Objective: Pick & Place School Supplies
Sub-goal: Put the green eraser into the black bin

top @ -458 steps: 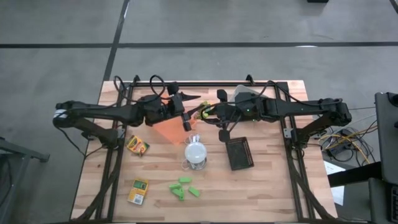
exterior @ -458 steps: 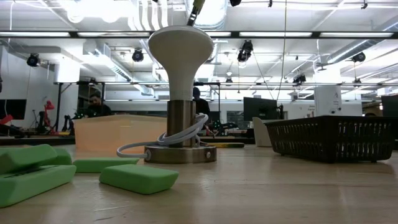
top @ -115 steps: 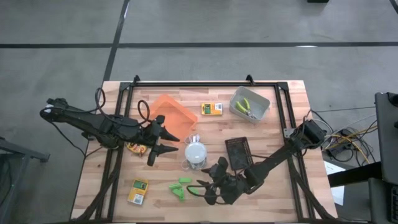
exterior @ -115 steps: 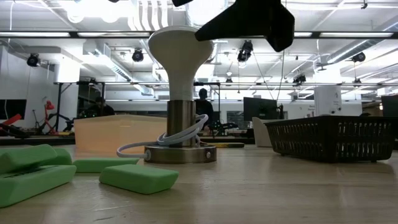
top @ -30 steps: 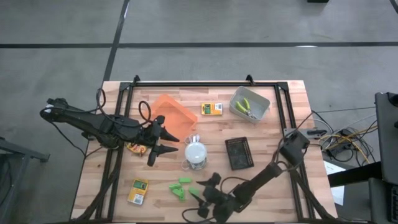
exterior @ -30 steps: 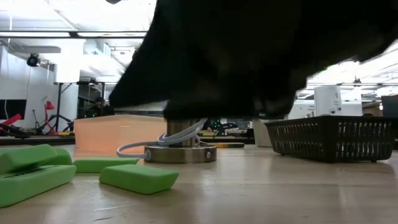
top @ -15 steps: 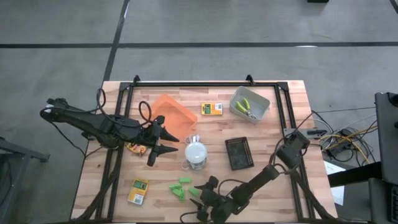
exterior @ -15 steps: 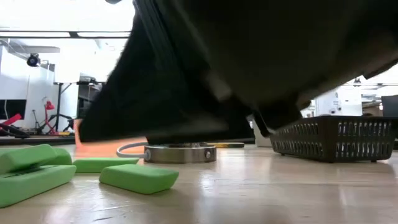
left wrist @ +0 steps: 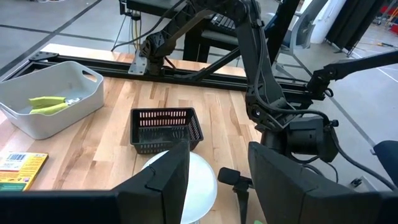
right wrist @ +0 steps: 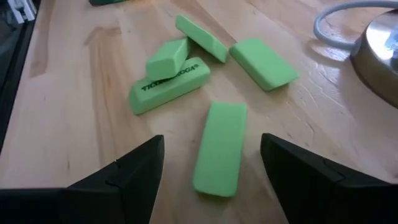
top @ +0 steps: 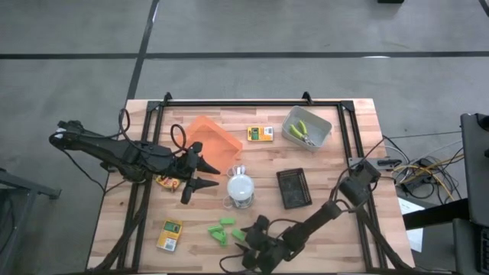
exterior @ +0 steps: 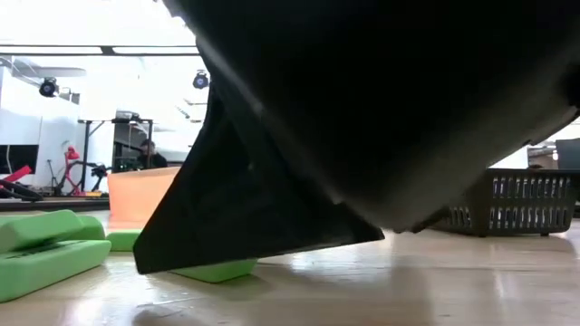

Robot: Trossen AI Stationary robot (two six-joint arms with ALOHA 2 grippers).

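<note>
- Green erasers lie in a loose cluster near the front edge of the table, not yet picked; one lies apart from the rest, right between the right gripper's fingers.
- Right gripper hangs low over that eraser with its fingers partly open and nothing in them; in the high view it sits at the front of the table, just beside the cluster, its arm stretched in from the right.
- A crayon box lies near the front left corner, untouched.
- Left gripper waits farther back, left of the white domed lamp, its fingers partly open and empty; a second crayon box lies under its arm.
- Black mesh basket stands right of the lamp and looks empty.
- At the back, the grey bin already holds tools with yellow-green handles, which I judge to be the placed part of the job.
- A third crayon box lies beside the tilted orange tray, outside any container.
- Most of the task seems left: erasers and boxes.
</note>
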